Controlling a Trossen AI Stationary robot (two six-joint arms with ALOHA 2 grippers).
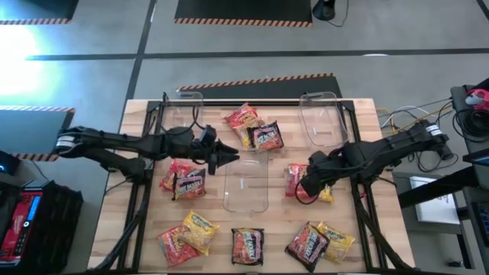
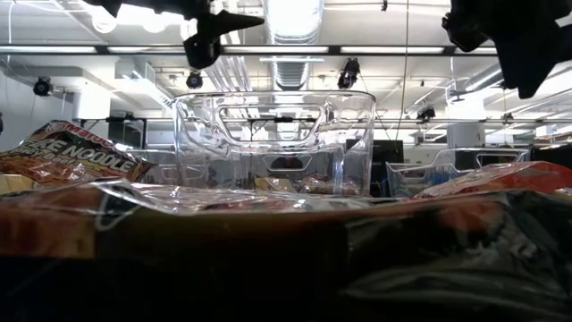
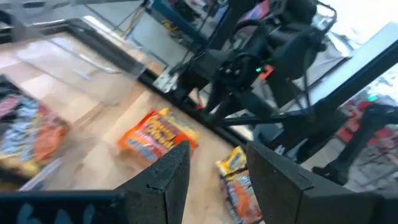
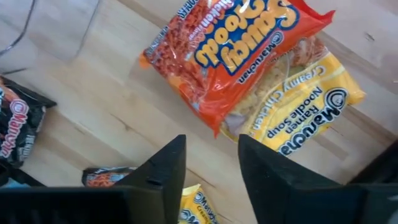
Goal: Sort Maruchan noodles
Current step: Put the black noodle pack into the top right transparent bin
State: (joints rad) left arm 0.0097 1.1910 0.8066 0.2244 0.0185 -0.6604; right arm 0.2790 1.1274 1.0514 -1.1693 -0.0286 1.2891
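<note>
The right wrist view showed lettering, where a red Saucy Noodle packet (image 4: 233, 56) overlapped a yellow Creamy Chicken packet (image 4: 298, 115) just beyond the right gripper (image 4: 211, 158), its jaws slightly parted and empty, while the left gripper (image 1: 227, 158), likewise parted and empty, hovered beside the clear middle bin (image 1: 246, 186).

red packet (image 4: 230, 59) overlaps yellow packet (image 4: 298, 106) with blue print, on pale wood table (image 4: 112, 118).

Wooden table (image 1: 145, 122): three clear plastic bins (image 1: 245, 186), red, yellow and black Maruchan noodle packets (image 1: 189, 182) scattered flat around them, some overlapping (image 4: 249, 81).
</note>
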